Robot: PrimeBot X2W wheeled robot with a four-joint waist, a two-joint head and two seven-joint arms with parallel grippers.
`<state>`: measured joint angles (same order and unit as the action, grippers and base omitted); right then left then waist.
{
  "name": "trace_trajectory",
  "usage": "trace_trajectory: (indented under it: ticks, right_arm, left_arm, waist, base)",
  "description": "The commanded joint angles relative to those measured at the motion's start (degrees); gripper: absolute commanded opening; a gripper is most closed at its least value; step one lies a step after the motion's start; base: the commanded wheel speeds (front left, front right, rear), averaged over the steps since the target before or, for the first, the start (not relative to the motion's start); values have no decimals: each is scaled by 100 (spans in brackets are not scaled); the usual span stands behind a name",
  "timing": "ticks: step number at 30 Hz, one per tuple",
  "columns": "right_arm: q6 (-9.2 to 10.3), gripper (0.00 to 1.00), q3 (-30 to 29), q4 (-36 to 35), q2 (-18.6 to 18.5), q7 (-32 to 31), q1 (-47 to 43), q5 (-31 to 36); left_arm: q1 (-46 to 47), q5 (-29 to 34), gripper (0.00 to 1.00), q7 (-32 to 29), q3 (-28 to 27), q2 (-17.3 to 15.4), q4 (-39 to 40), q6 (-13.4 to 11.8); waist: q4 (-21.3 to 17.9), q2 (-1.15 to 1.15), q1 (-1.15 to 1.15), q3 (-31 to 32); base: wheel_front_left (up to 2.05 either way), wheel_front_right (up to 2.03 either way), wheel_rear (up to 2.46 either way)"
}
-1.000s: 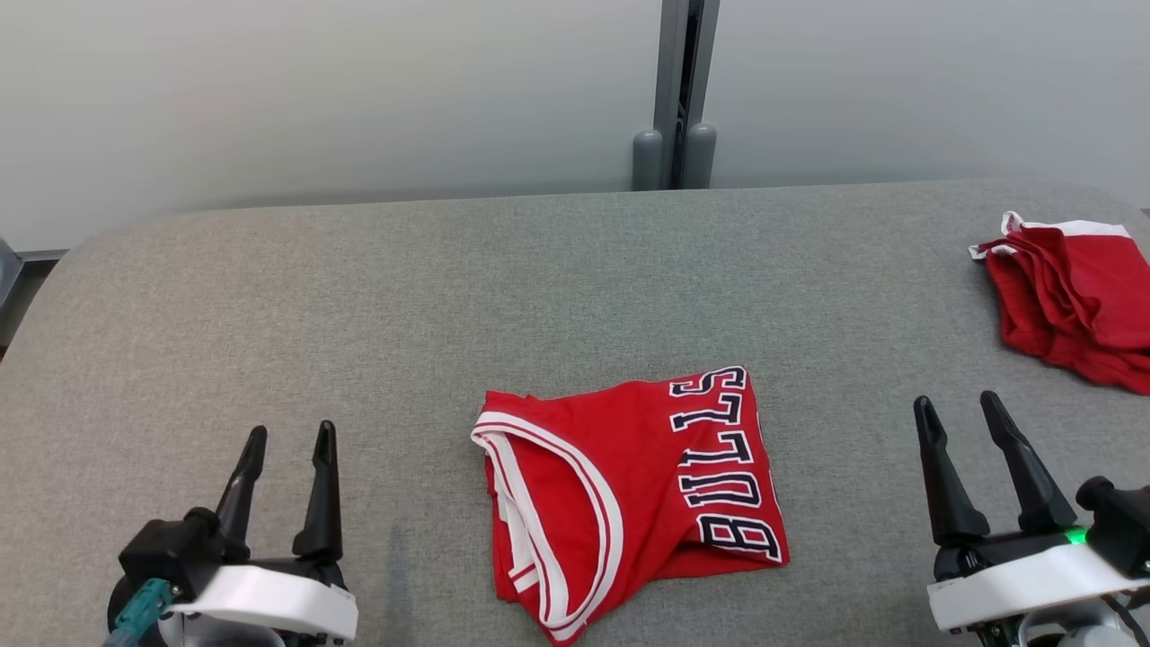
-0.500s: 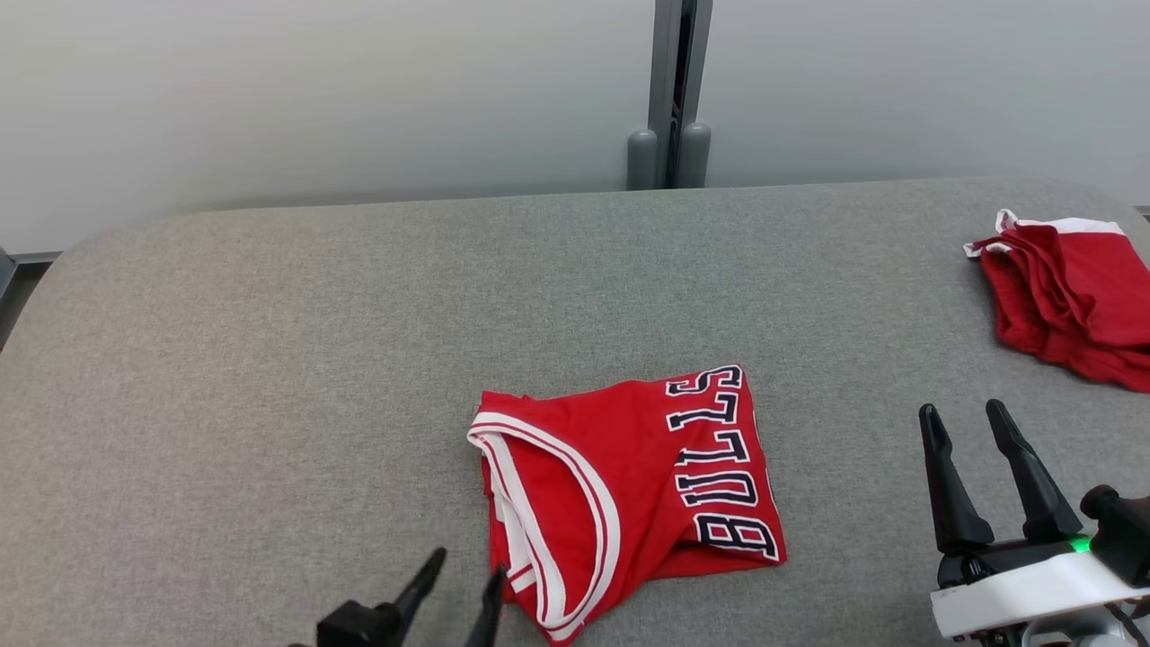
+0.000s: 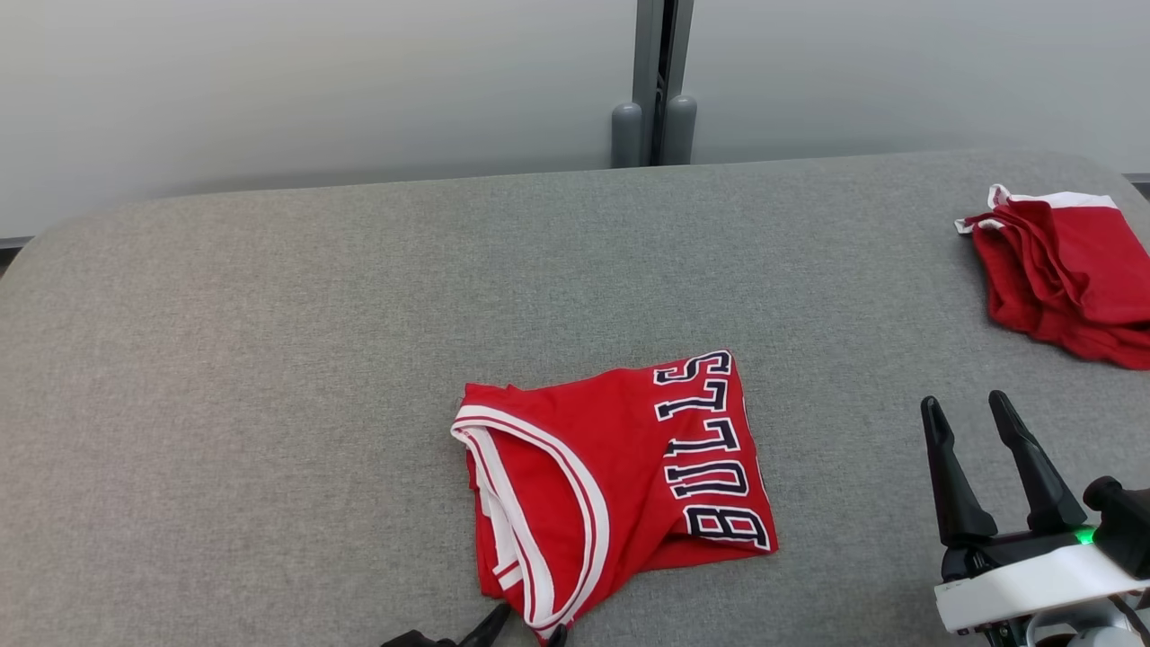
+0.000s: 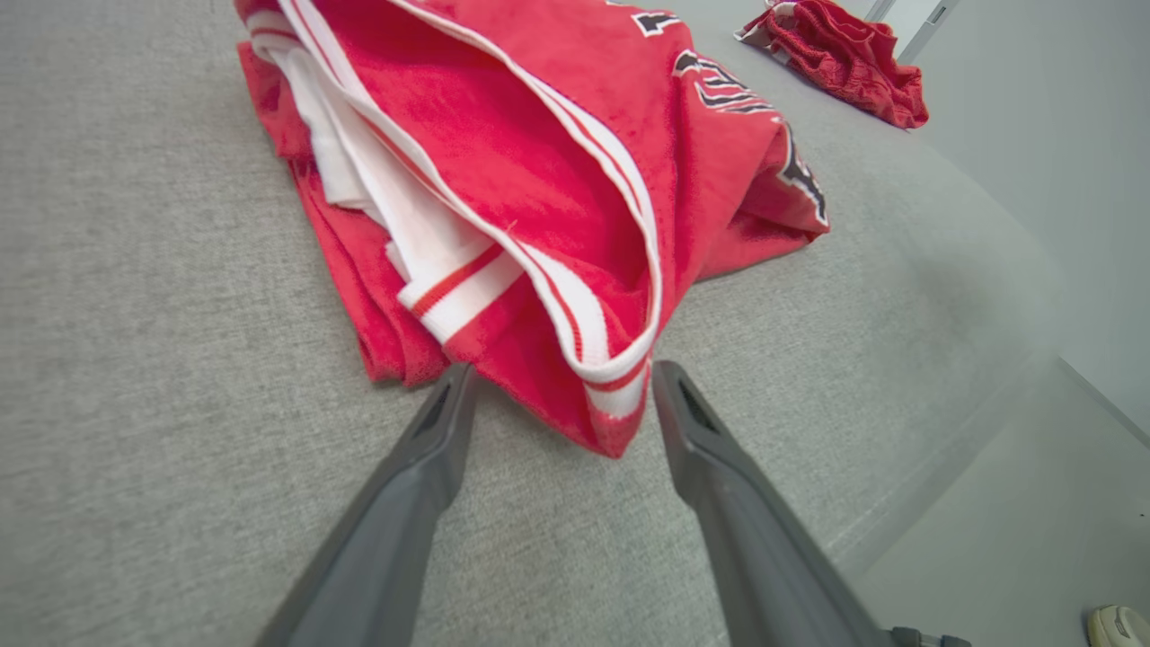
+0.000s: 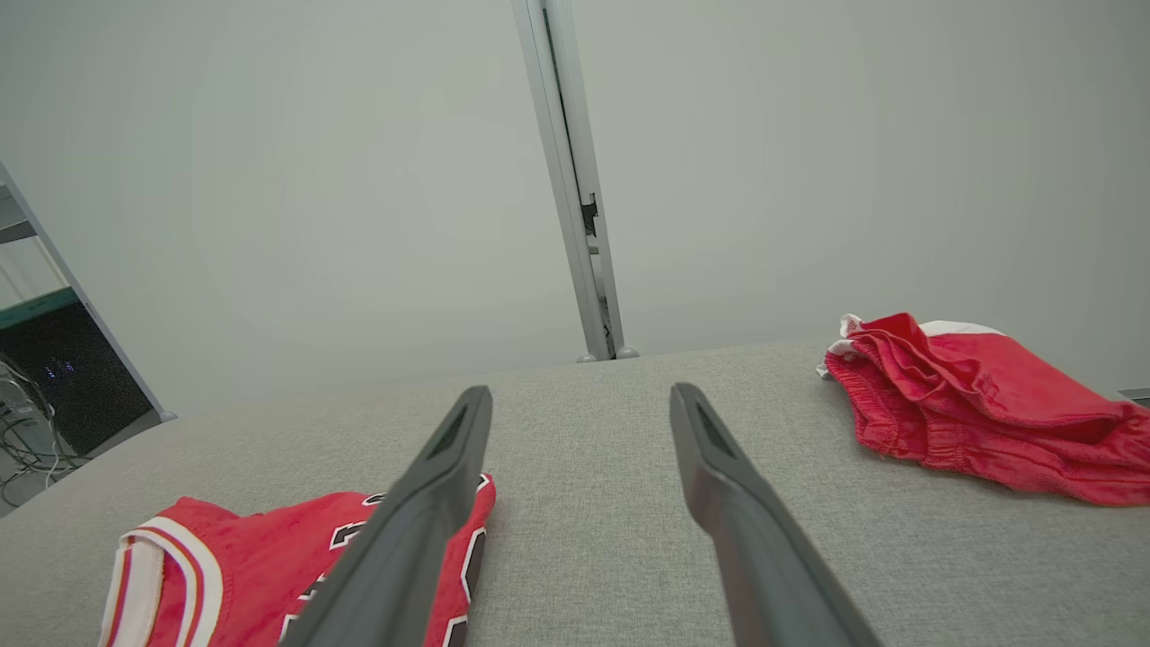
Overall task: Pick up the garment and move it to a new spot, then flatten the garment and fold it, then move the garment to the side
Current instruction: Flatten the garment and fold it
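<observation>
The garment point(image 3: 620, 476) is a folded red jersey with white trim and "BULLS" lettering, lying in the middle of the grey padded table point(image 3: 269, 359). My left gripper point(image 3: 528, 626) is at the bottom edge of the head view, right at the jersey's near corner. In the left wrist view this left gripper point(image 4: 564, 373) is open, and the trimmed corner of the jersey point(image 4: 539, 162) sits between its fingertips, low over the table. My right gripper point(image 3: 963, 402) stands open and empty to the right of the jersey. The right wrist view shows that gripper point(image 5: 580, 394) above bare table, with the jersey point(image 5: 269, 557) at lower left.
A second red garment with a white band point(image 3: 1069, 270) lies bunched at the table's far right, also seen as a red heap point(image 5: 979, 413). A grey post point(image 3: 656, 81) stands behind the table. The table's near edge point(image 4: 943, 485) runs close by the left gripper.
My left gripper has swung right from the lower left to the jersey's near corner and sunk toward the bottom edge. The camera has shifted a little. The right gripper stays where it was.
</observation>
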<state>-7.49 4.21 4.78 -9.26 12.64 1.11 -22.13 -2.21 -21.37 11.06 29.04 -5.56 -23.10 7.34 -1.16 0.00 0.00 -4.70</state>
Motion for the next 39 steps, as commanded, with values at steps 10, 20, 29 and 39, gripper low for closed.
trace_trajectory:
  ticks: [10, 20, 29, 39]
  right_arm:
    - [-1, 100, -20, 84, -25, 70, 31, -7]
    - [-1, 100, -85, 182, -52, 101, 0, -19]
    - [-1, 100, -92, 310, -77, 83, -18, -36]
    - [-1, 100, -173, 380, -107, 107, -9, -48]
  left_arm:
    - [291, -447, 0, 111, -17, -55, -64, 22]
    - [148, -656, 0, 15, -184, -196, 417, -77]
    - [-19, -840, 0, -160, -292, -304, 632, -199]
    - [-39, -805, 100, 127, -484, -436, 862, -334]
  waist:
    - [-26, 0, 0, -27]
    - [108, 0, 0, -7]
    - [106, 0, 0, 57]
    - [165, 0, 0, 117]
  base:
    - [0, 0, 0]
    - [0, 0, 0]
    - [0, 0, 0]
    - [0, 0, 0]
